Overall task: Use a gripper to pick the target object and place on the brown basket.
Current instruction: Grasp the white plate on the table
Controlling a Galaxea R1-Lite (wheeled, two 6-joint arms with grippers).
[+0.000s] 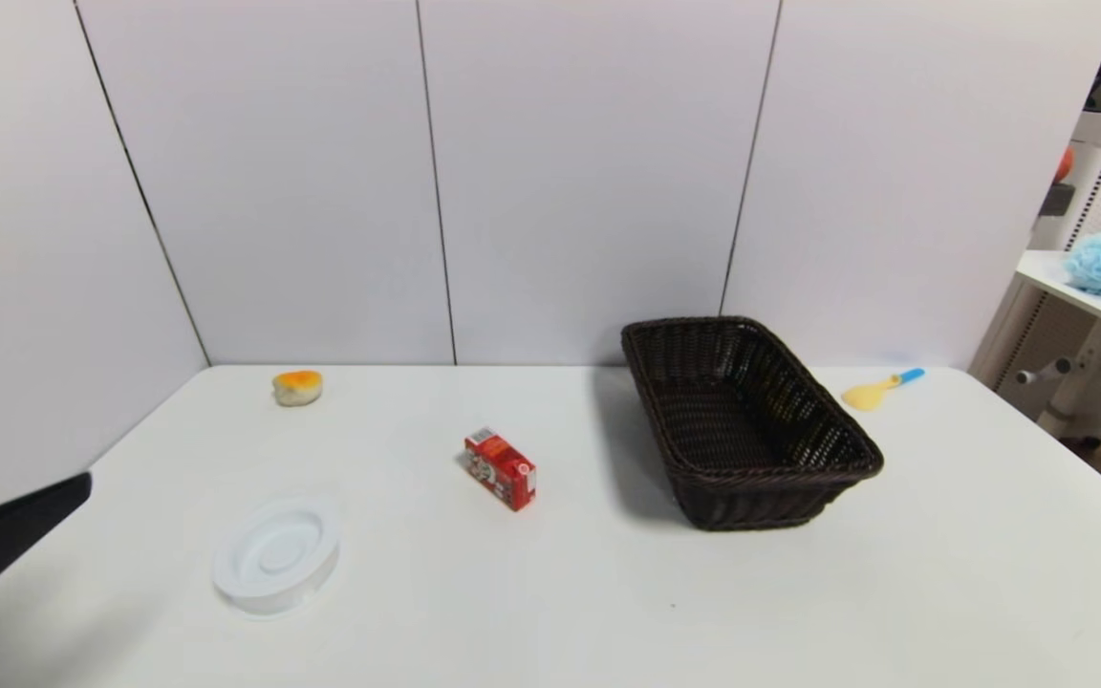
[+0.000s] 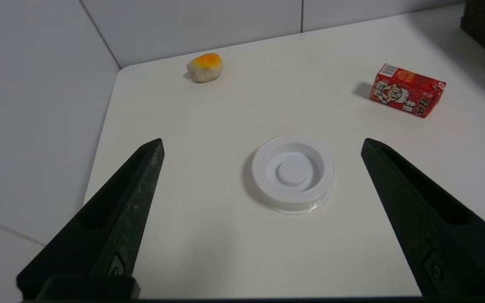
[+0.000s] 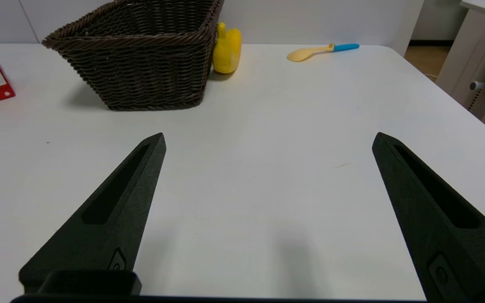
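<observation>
The white round dish (image 1: pixel 276 555) with concentric rings lies on the white table at the front left. It also shows in the left wrist view (image 2: pixel 293 173), ahead of and between my open fingers. My left gripper (image 2: pixel 262 143) is open and empty, above the table's left edge, short of the dish; one finger (image 1: pixel 6 530) shows at the head view's left edge. The brown basket (image 1: pixel 746 420) stands empty right of centre, also in the right wrist view (image 3: pixel 141 54). My right gripper (image 3: pixel 269 136) is open and empty over bare table at the front right.
A red carton (image 1: pixel 501 468) lies between dish and basket. An orange-topped bun (image 1: pixel 297 387) sits at the back left. A yellow spoon with blue handle (image 1: pixel 880 388) lies right of the basket, and a yellow object (image 3: pixel 227 49) stands against the basket. Walls close the back and left.
</observation>
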